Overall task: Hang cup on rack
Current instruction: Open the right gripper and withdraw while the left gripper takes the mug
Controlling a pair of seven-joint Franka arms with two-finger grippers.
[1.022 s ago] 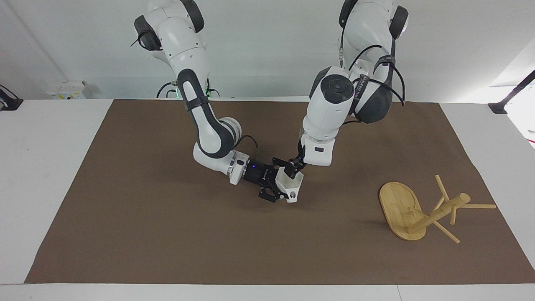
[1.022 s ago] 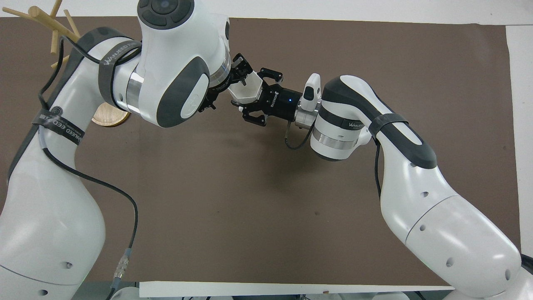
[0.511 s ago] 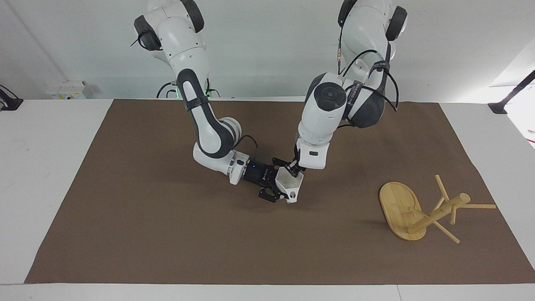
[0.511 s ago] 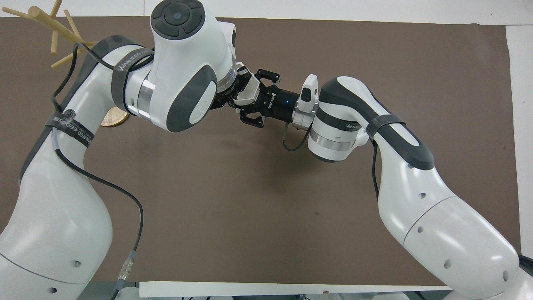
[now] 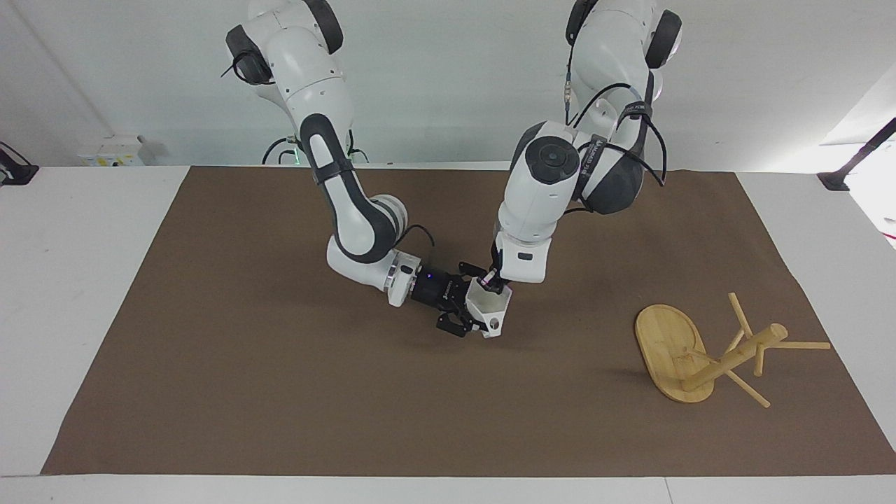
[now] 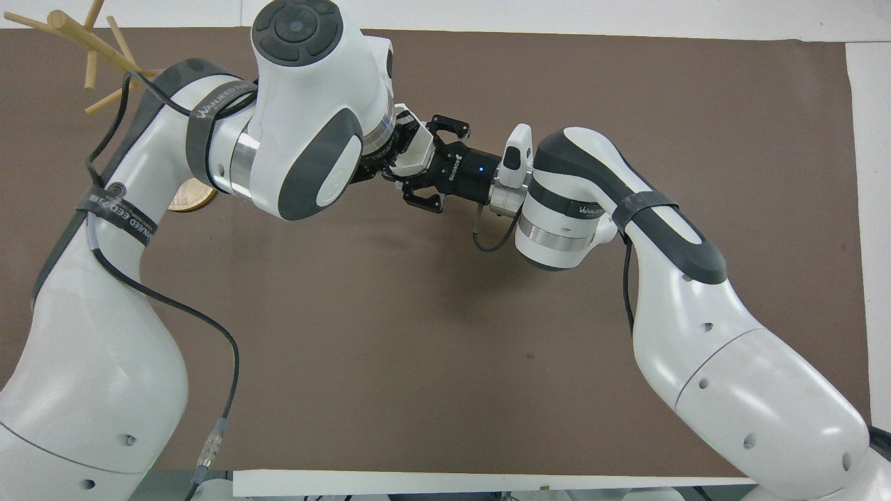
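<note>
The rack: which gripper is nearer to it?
Left, narrowly. The left gripper and right gripper both meet at the cup mid-table; the rack stands apart, toward the left arm's end.

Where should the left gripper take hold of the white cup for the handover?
Probably the cup's rim wall nearest the robots, coming down from above. The right gripper spans the body from the side, the mouth faces up, and the holed handle must stay free for the rack. The left gripper is over that rim.

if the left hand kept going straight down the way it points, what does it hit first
The cup. The left hand points down at its rim, over the brown mat, while the right hand is at the cup's side. Whether the left hand already touches the rim is unclear.
</note>
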